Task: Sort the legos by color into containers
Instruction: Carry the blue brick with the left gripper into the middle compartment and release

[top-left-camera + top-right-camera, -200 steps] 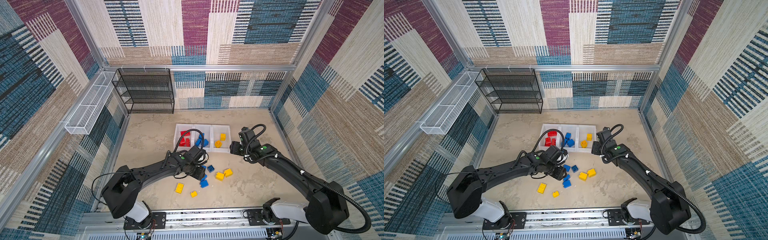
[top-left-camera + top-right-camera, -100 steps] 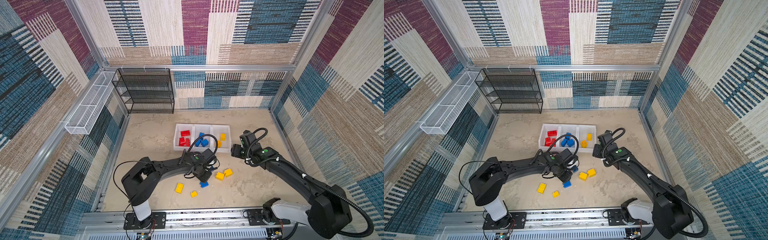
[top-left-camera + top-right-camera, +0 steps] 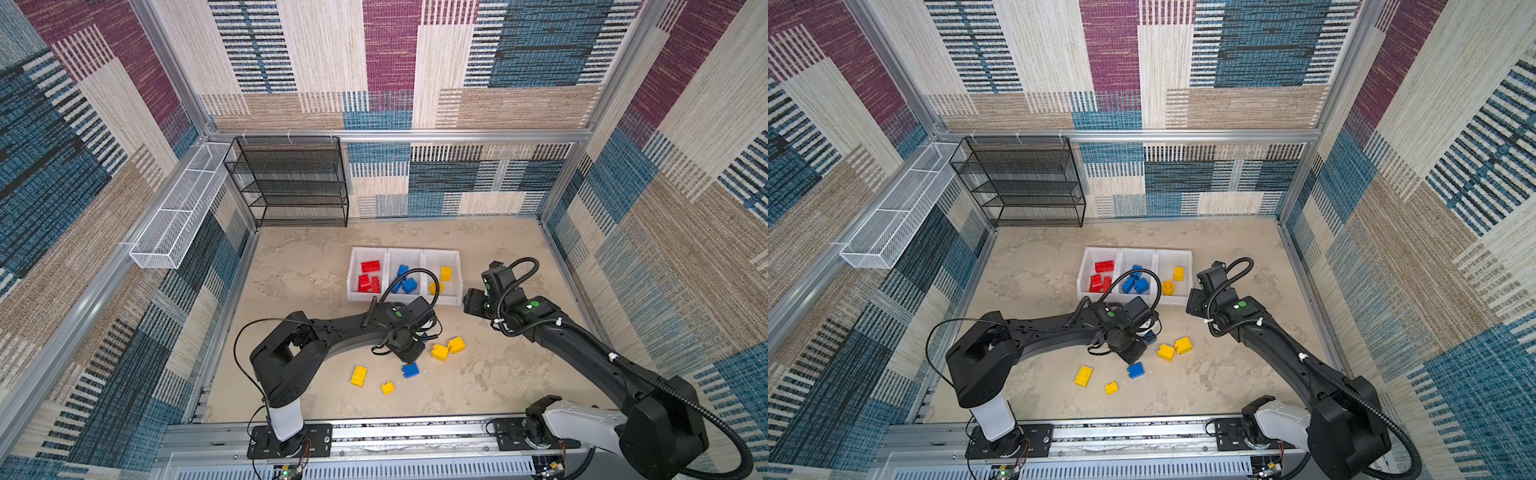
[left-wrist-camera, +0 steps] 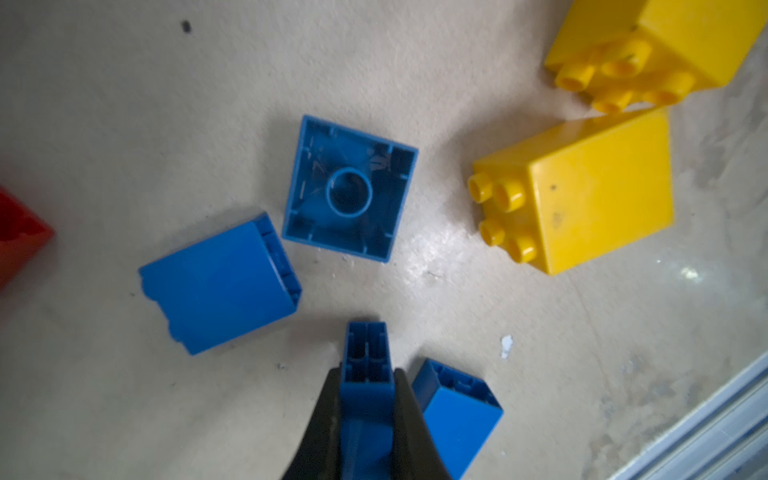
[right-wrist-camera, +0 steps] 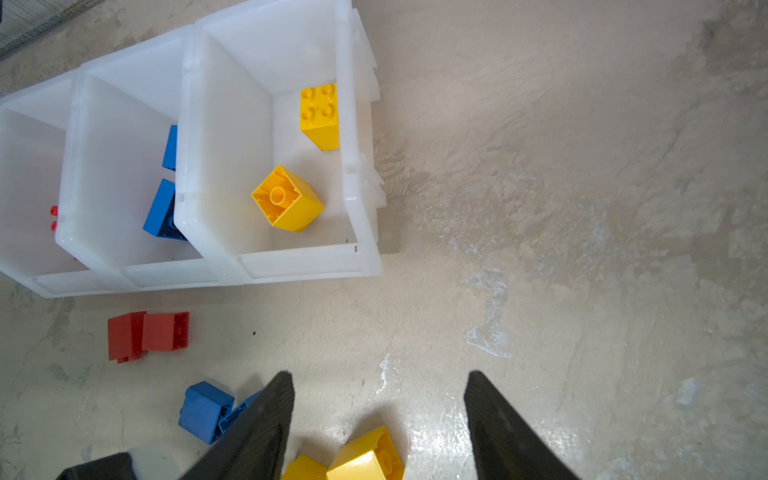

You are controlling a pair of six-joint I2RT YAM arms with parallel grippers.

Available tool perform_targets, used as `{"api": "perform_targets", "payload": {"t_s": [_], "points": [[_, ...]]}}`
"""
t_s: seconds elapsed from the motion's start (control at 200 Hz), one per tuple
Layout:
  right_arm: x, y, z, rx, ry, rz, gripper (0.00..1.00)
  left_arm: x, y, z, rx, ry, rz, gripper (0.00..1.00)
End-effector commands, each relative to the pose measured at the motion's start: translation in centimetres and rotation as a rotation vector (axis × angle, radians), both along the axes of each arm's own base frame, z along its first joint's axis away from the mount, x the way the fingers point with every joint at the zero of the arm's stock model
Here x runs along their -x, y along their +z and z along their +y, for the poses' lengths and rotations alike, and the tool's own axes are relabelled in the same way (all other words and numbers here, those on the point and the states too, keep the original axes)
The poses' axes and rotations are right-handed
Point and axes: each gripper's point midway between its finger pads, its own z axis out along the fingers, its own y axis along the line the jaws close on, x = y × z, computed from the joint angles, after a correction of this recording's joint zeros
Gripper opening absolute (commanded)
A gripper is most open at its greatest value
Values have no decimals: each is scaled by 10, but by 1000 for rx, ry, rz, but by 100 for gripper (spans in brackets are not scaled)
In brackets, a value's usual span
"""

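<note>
While left hand [image 4: 366,370] clamps a blue brick [image 4: 366,344] among loose legos [image 4: 350,189], right hand [image 5: 380,376] gapes.

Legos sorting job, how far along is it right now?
Partly done. The containers hold three red legos, some blue legos, two yellow legos. In hand: the left gripper is shut on a narrow blue brick; the right gripper is open and empty. Left on the table: four yellow bricks, several blue bricks and two red bricks.
</note>
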Motion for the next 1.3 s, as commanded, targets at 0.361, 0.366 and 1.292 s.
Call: {"api": "perform_targets", "payload": {"t_s": [0.361, 0.366, 1.292], "points": [[5, 2, 0, -22, -5, -8, 67, -150, 88, 10, 143, 185, -163, 10], [5, 2, 0, -22, -5, -8, 67, -151, 88, 10, 145, 186, -162, 10], [5, -5, 7, -39, 31, 11, 69, -255, 64, -31, 255, 328, -115, 38]]}}
